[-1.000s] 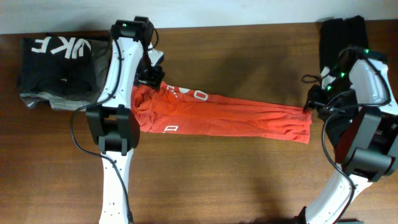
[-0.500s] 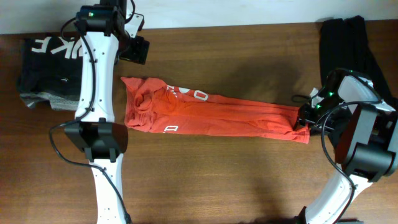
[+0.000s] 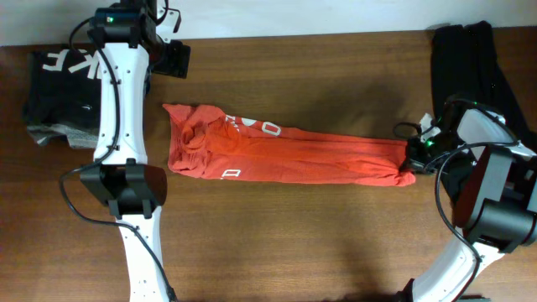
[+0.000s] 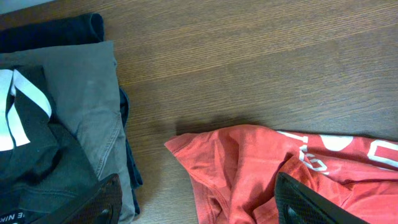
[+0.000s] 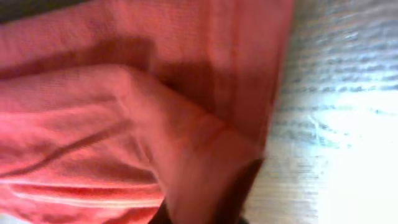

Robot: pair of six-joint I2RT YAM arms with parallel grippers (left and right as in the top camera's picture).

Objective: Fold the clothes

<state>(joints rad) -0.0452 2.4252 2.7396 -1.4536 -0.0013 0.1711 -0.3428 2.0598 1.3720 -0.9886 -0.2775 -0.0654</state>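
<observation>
The orange-red T-shirt (image 3: 285, 155) lies folded into a long band across the middle of the table, with white lettering near its left end. My right gripper (image 3: 411, 163) is shut on the bunched right end; in the right wrist view the red cloth (image 5: 124, 112) fills the frame above the gripper (image 5: 205, 214). My left gripper (image 3: 172, 59) hangs open at the far left, apart from the shirt. In its own view the left gripper (image 4: 199, 208) spans the shirt's left corner (image 4: 249, 162), with both dark fingers (image 4: 99, 202) held above the table.
A stack of folded dark and grey garments (image 3: 75, 88) sits at the far left, also seen as the stack (image 4: 56, 124). A long black garment (image 3: 461, 59) lies at the far right behind the right arm. Bare wooden table (image 3: 294, 243) runs along the front.
The left gripper has drawn back from the shirt's left end to the far left. The right gripper has shut on the shirt's right end, which is now bunched.
</observation>
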